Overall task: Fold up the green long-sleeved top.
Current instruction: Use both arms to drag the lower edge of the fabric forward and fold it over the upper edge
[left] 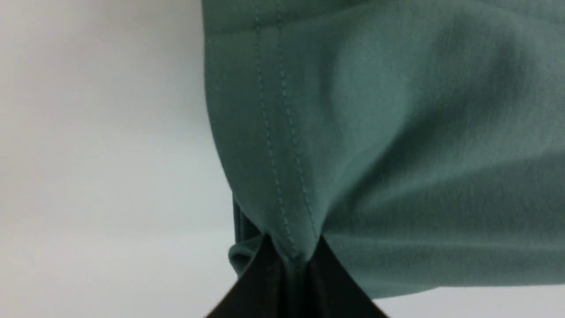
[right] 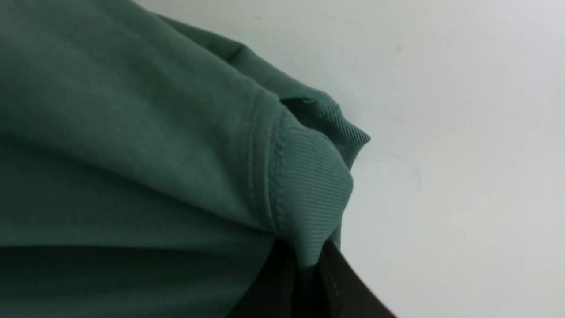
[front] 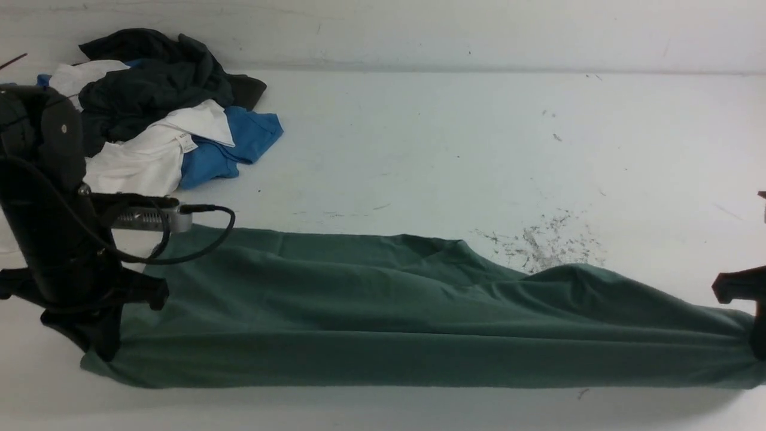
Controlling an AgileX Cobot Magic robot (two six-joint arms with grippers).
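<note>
the green long-sleeved top (front: 419,311) lies along the bottom of the front view as a long, low band, reaching from the lower left almost to the right edge of the frame. its near edge runs fairly straight just above the bottom border, and soft ridges rise along its far edge towards the centre and right.

at the lower left the left gripper (front: 105,344) sits on the end of the cloth. the left wrist view shows the left gripper (left: 293,260) clamped tight on a bunched point of fabric where a double stitched seam (left: 273,132) runs in. a black cable (front: 203,239) loops from the arm over the far left corner of the top.

at the right edge the right gripper (front: 759,344) is mostly cut off by the frame. the right wrist view shows the right gripper (right: 304,265) pinching the top at a ribbed band (right: 309,190), with a black finger on either side of it.

beyond the top the pale table (front: 419,149) is bare, apart from grey scuff marks (front: 544,239) just past the far edge at centre right. in the upper left a heap holds a white garment (front: 143,155), a blue garment (front: 239,146) and a dark grey garment (front: 155,78), well apart from the top. a light wall (front: 419,30) closes the top of the frame.
</note>
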